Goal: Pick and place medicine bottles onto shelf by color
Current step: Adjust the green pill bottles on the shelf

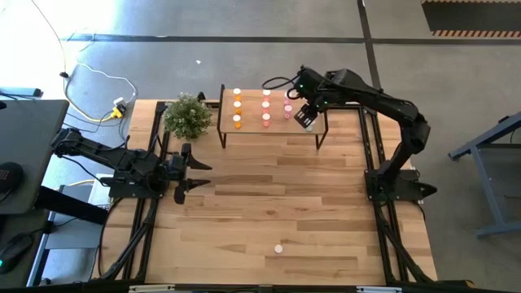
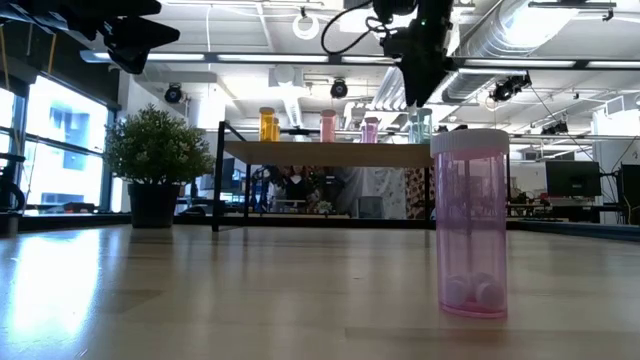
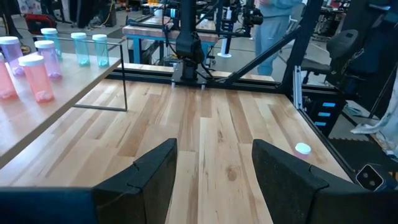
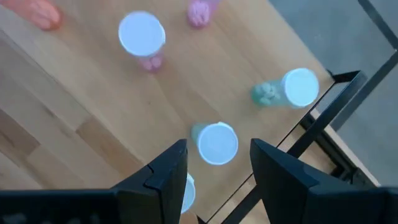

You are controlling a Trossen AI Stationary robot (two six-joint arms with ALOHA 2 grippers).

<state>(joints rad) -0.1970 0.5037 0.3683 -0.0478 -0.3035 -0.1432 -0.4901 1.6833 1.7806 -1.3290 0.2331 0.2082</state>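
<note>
The shelf (image 1: pixel 273 130) stands at the table's far edge with the medicine bottles upright in rows on it: orange (image 1: pixel 237 107), light pink (image 1: pixel 266 106), deep pink (image 1: pixel 287 106). My right gripper (image 1: pixel 305 119) hovers open over the shelf's right end, pointing down. In the right wrist view (image 4: pixel 214 171) a pale green bottle's white cap (image 4: pixel 217 144) sits just ahead of the fingers, a second green bottle (image 4: pixel 292 88) beyond it, and a third cap (image 4: pixel 188 191) shows partly behind one finger. One deep pink bottle (image 1: pixel 278 249) (image 2: pixel 470 225) stands alone near the table's near edge. My left gripper (image 1: pixel 189 171) waits open at the table's left.
A green potted plant (image 1: pixel 188 115) stands just left of the shelf. The wide plank tabletop (image 1: pixel 269 195) stretches between the shelf and the lone bottle. Cables lie on the floor (image 1: pixel 98 85) beyond the table's far left corner. A person (image 3: pixel 280 18) shows in the room behind.
</note>
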